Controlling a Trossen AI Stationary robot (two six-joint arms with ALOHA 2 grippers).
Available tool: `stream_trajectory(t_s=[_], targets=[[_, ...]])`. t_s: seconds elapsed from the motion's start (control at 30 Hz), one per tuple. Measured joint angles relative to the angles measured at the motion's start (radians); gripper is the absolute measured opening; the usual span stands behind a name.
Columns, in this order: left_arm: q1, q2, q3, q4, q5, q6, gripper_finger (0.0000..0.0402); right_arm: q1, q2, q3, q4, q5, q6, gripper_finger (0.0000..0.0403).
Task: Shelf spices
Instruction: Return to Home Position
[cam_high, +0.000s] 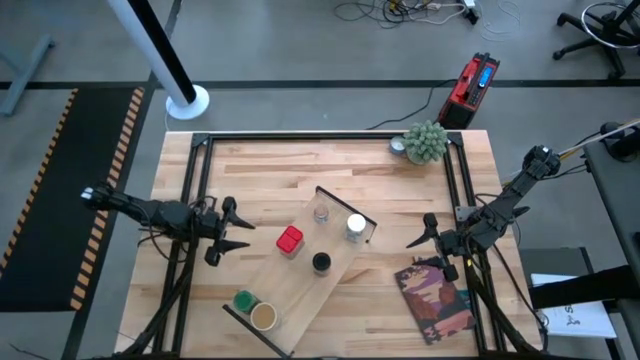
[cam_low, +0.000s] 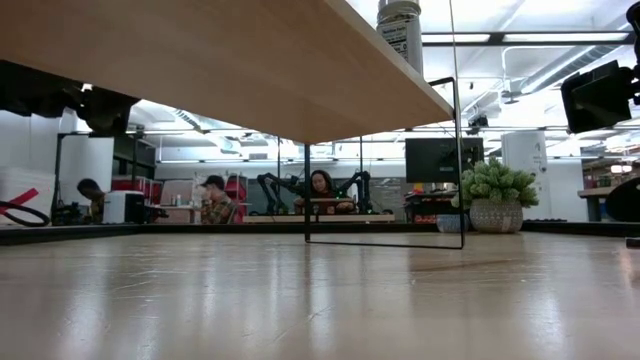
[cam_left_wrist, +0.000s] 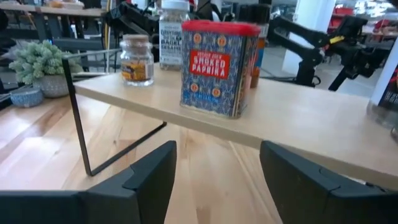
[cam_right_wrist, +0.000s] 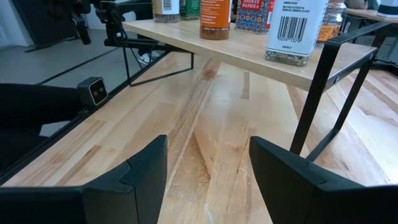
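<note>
All six spices stood on the shelf (cam_high: 292, 285), which lay slantwise across the middle of the worktop (cam_high: 260, 170). The clear glass jar (cam_high: 321, 212) and the white-topped jar (cam_high: 355, 227) were at its far right end, and the red tin (cam_high: 290, 240) and the black-topped jar (cam_high: 320, 263) sat mid-board. The green-topped jar (cam_high: 243, 300) and the tan-topped jar (cam_high: 263, 317) were at its near left end, touching or nearly so; from overhead I could not tell which. The pairs stood apart, probably so each could be set down without knocking a neighbour. With nothing left to shelve, only the arms' retreat seemed to remain. The left tool (cam_high: 240, 235) hung just left of the shelf, fingers spread and empty, facing the red tin. The right tool (cam_high: 420, 232) hung to the right, likewise spread and empty, near the book (cam_high: 437, 298). Both were clear of the board, as suits arms heading home. The plant (cam_high: 425, 142) sat at the far right edge
</note>
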Motion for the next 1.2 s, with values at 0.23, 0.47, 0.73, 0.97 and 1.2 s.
stream_trajectory(t_s=[0.23, 0.47, 0.73, 0.97, 1.2], targets=[[0.000, 0.048, 0.002, 0.000, 0.000, 0.000, 0.0231, 0.000, 0.000, 0.000, 0.000, 0.000, 0.000, 0.0204], [0.000, 0.095, 0.003, 0.000, 0.000, 0.000, 0.0240, 0.000, -0.055, 0.000, -0.002, 0.000, 0.000, 0.0204], [0.000, 0.144, 0.003, 0.003, -0.001, 0.000, 0.0239, -0.019, -0.249, -0.002, -0.074, -0.147, 0.010, 0.0204], [0.000, 0.181, 0.004, 0.007, -0.001, 0.000, 0.0228, -0.111, -0.315, -0.007, -0.096, -0.396, 0.011, 0.0204], [0.000, 0.209, 0.005, 0.010, 0.000, 0.000, 0.0221, -0.173, -0.316, -0.009, -0.093, -0.412, 0.011, 0.0204]])
